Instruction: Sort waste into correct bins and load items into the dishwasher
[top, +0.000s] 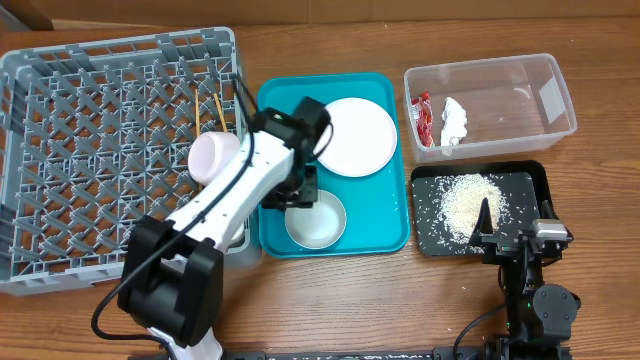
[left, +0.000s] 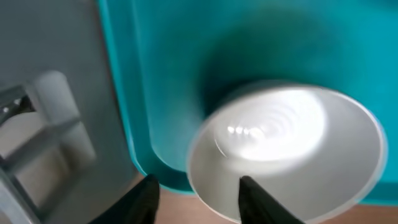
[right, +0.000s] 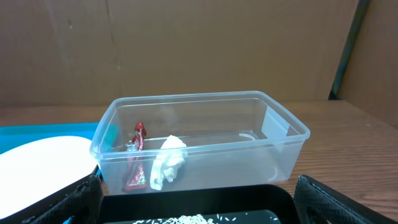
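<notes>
- Overhead: the grey dish rack fills the left side of the table, with the chopsticks and a small pale cup in it by its right wall.
- The left arm reaches across to the teal tray; the left gripper sits at the edge of the bowl, and the white plate lies on the tray behind it.
- The clear tub at upper right holds the red wrapper and the white tissue, side by side at its left end.
- The black tray below it carries loose rice; the right gripper is over its near edge.
- Left wrist: the left gripper is spread, one finger outside the bowl and one inside, straddling its near rim; contact cannot be told.
- Right wrist: the right gripper is spread wide and holds nothing, facing the tub with wrapper and tissue inside.
</notes>
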